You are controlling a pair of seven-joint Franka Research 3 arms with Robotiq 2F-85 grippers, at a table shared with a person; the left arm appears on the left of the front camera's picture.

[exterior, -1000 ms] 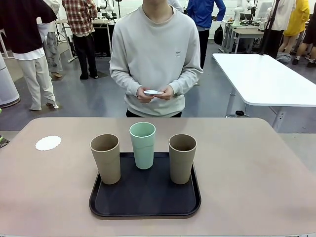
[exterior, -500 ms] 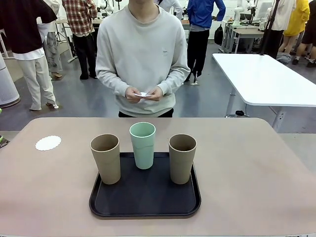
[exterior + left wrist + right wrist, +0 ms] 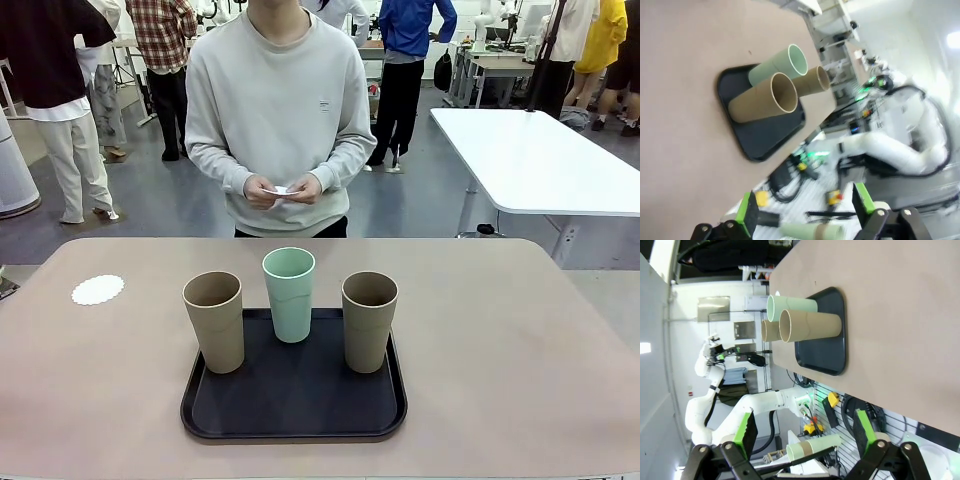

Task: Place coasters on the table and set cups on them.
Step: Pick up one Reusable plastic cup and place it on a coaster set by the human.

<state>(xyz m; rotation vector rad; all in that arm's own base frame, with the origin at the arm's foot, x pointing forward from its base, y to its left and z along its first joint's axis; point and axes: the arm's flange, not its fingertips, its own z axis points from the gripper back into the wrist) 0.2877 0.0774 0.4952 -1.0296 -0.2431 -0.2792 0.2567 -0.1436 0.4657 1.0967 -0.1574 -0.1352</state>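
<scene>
Three cups stand upright on a black tray (image 3: 293, 420) in the middle of the beige table (image 3: 500, 330): a tan cup (image 3: 214, 321) at the left, a mint green cup (image 3: 289, 294) behind the middle, a tan cup (image 3: 369, 321) at the right. One white scalloped coaster (image 3: 98, 290) lies flat on the table at the far left. The person at the far side holds more white coasters (image 3: 284, 191) in both hands at waist height. My left gripper (image 3: 805, 212) is open, off the table's side, with the cups (image 3: 777, 92) ahead. My right gripper (image 3: 802, 440) is open too, facing the tray (image 3: 825, 347) from the other side.
A white table (image 3: 540, 160) stands at the back right, behind the beige one. Several people stand farther back in the room. Bare tabletop lies on both sides of the tray and between it and the person.
The person has shifted to the picture's left and lowered the hands slightly, still holding the coasters. The cups, tray and lying coaster have not moved.
</scene>
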